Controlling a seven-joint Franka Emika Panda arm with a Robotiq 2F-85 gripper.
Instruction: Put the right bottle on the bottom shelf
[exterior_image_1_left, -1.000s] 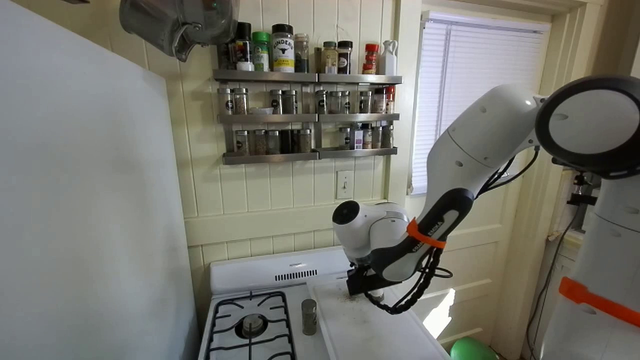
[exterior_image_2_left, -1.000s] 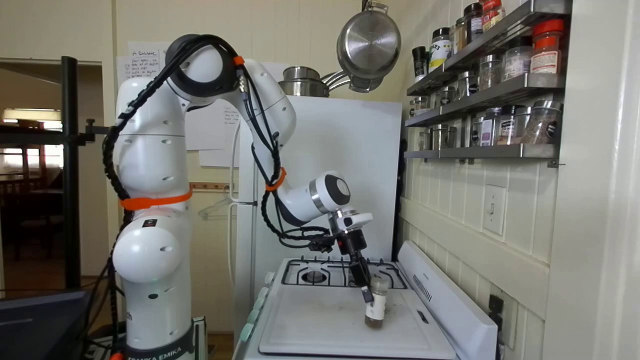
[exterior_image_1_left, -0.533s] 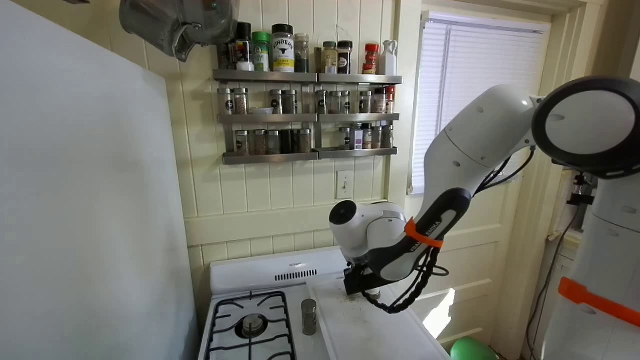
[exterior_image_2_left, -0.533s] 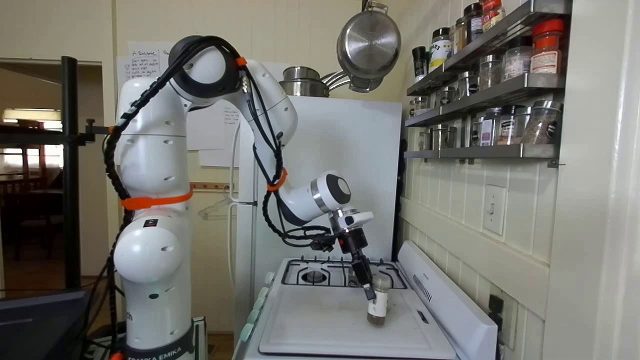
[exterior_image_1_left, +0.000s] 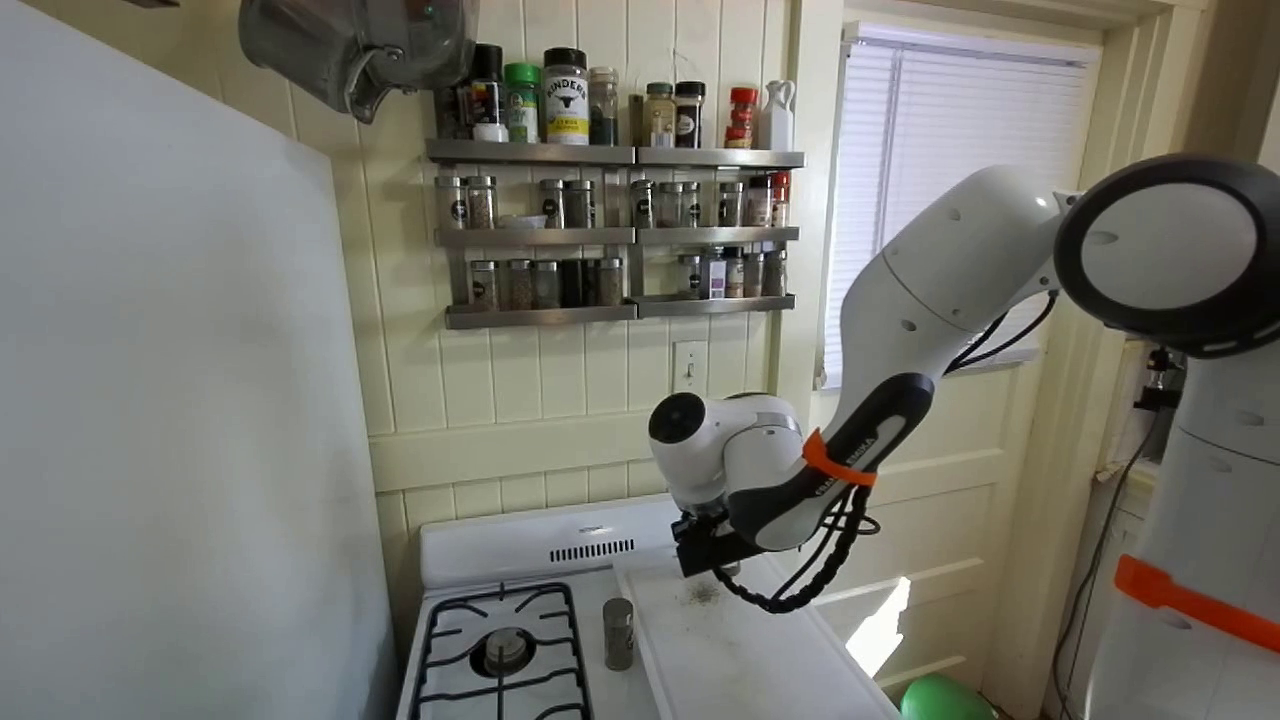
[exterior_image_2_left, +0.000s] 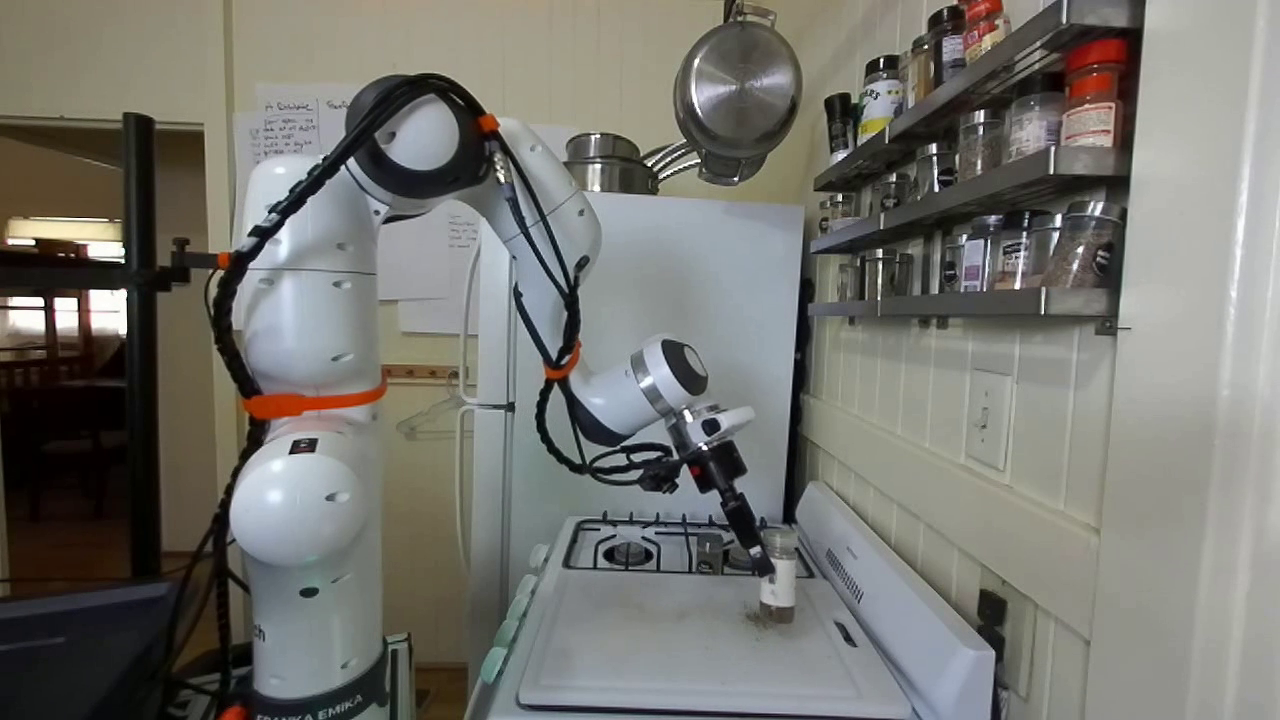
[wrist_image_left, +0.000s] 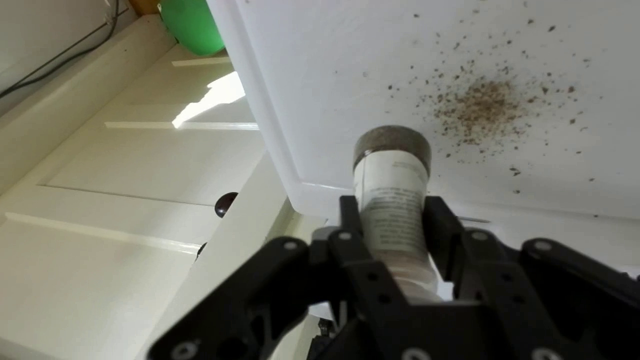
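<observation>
My gripper is shut on the right bottle, a tall clear cylinder with a white label and brown contents at its base. In the wrist view the black fingers press both sides of the bottle, its brown end pointing away from the gripper. It hangs nearly upright over the white stove cover; the exact height is hard to judge. In an exterior view the arm hides most of it. The bottom shelf, a grey metal tier with a front rail, is on the wall above, carrying several jars in both halves.
Spilled brown grains lie on the cover below the bottle. A small dark shaker stands beside the burner grate. The middle shelf overhangs the bottom one. A pan hangs near the fridge.
Gripper and bottle have risen and moved toward the wall and the burners, mostly in the last half second. The grains below now show more. The grip is unchanged.
</observation>
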